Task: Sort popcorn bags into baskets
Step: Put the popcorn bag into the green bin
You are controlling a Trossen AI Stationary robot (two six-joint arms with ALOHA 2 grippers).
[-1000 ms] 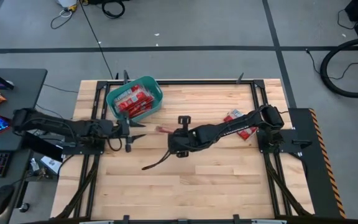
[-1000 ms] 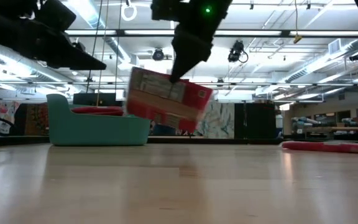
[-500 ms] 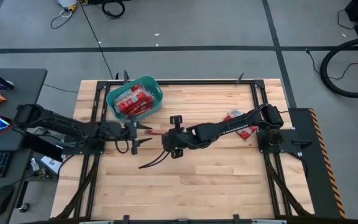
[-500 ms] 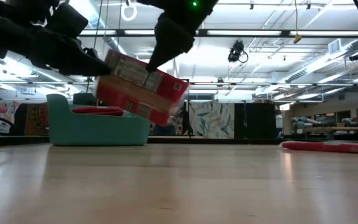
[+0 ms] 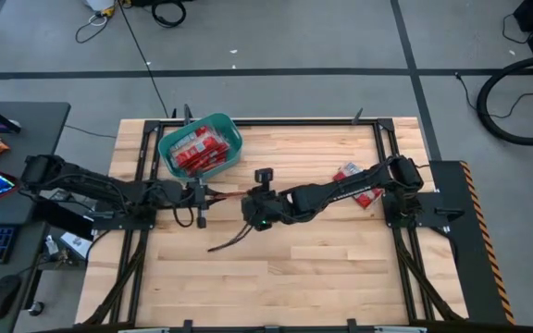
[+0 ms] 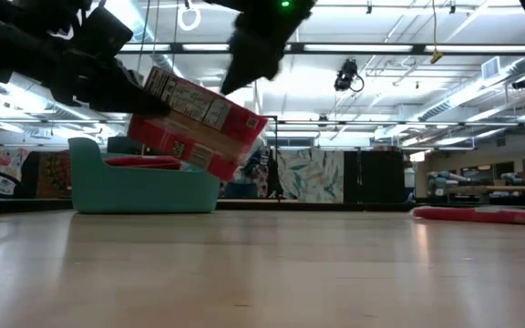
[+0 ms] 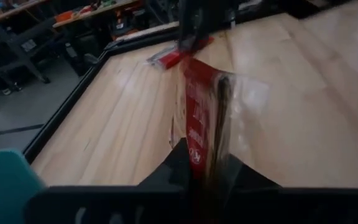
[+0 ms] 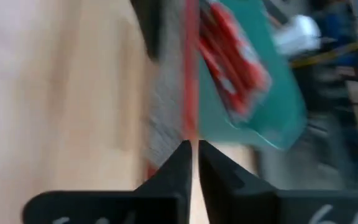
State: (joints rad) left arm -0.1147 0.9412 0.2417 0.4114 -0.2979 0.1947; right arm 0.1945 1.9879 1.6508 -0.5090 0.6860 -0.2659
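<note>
red popcorn bag (image 6: 194, 123), teal basket (image 5: 229, 153)

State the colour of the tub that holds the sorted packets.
Teal-green. The tub shows best in the low view, side on; the high view shows its rim.

Bags (image 5: 199, 151) in tub (image 5: 230, 135), rear-left; spare bag (image 5: 350, 173) on table (image 5: 322, 259), right.

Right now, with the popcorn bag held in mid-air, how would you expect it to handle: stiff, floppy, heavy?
Probably fairly stiff: the popcorn bag, pinched at its edges, hangs flat and tilted without sagging. Likely light, since the left end effector and right end effector hold it by thin edge grips. Its shiny wrapper might slip.
</note>
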